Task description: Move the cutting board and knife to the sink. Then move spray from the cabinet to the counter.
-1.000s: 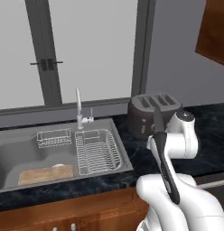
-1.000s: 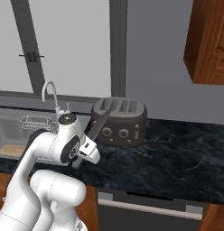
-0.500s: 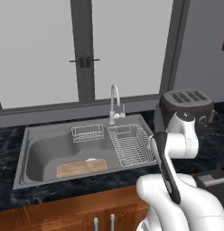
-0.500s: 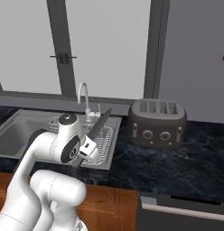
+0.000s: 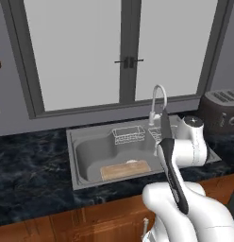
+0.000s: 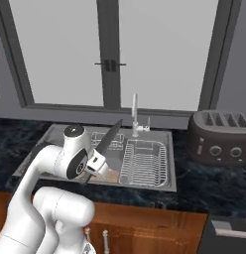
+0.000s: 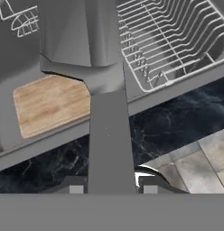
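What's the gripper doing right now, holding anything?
Gripper: shut on the knife, its fingers clamping the handle, blade pointing out over the sink.

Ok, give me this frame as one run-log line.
gripper: shut on knife | knife: held above sink | cutting board: in sink basin | spray: not yet fetched

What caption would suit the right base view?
Robot hand holds the knife above the sink.
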### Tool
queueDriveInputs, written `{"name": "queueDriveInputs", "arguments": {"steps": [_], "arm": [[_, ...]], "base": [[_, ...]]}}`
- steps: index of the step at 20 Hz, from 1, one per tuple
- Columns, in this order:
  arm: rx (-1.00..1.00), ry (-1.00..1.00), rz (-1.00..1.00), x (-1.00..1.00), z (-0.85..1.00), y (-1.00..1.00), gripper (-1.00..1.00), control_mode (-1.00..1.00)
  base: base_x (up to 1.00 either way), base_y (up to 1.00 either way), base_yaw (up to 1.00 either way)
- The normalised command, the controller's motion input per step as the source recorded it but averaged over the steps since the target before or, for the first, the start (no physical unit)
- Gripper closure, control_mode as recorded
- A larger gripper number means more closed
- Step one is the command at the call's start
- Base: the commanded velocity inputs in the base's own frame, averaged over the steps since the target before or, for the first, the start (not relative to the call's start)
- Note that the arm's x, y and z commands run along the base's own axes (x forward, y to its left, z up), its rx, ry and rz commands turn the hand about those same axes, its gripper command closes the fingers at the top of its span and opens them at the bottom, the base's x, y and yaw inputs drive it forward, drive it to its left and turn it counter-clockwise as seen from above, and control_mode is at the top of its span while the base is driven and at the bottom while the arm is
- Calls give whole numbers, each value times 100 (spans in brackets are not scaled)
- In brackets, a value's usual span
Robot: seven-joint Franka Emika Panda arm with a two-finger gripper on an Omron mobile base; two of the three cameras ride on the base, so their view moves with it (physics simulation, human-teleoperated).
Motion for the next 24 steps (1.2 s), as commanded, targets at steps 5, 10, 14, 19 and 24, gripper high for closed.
{"name": "queueDriveInputs", "arguments": {"steps": [5,10,14,19,24], "arm": [[0,0,0,0,0,0,100,100],[0,0,0,0,0,0,100,100],[0,0,0,0,0,0,100,100],[0,0,0,0,0,0,100,100],[0,0,0,0,0,0,100,100]], "base": [[25,80,-10],[36,65,-8],[59,33,-4],[37,20,0],[9,4,0]]}}
